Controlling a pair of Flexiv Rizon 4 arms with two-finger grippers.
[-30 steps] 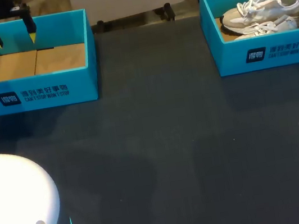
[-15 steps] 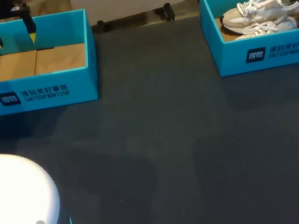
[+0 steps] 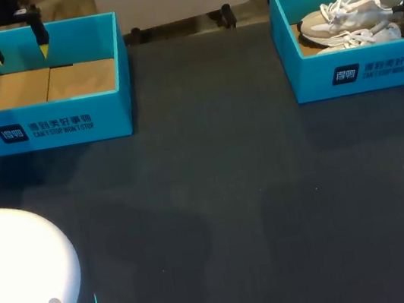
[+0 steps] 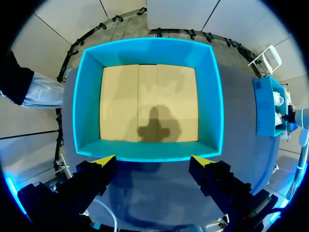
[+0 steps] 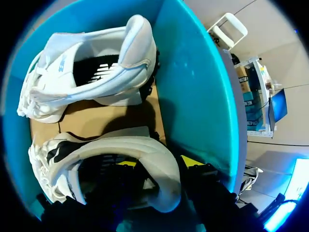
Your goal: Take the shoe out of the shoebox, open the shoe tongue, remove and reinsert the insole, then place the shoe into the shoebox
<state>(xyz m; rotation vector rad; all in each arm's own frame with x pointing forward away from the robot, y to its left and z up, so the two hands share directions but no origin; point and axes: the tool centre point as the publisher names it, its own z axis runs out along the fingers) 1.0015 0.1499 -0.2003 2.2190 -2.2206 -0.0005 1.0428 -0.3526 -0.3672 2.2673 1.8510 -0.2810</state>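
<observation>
While the left gripper [image 3: 17, 50] hangs over the far wall of the left shoebox [image 3: 44, 126], jaws spread wide with nothing between them, the right gripper [image 5: 161, 164] is down inside the right shoebox [image 3: 359, 73]. It sits at the heel of the nearer shoe [image 5: 120, 150], close against the box's side wall; whether it grips the heel cannot be told. A second shoe [image 5: 91, 72] lies just beside the first. The boxes stand well apart, with a broad stretch of dark table [image 3: 217, 195] between them.

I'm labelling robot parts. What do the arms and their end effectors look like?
The left end effector and right end effector have black fingers with bright yellow tips. The left arm's base is a rounded white shell with a glowing cyan ring.
</observation>
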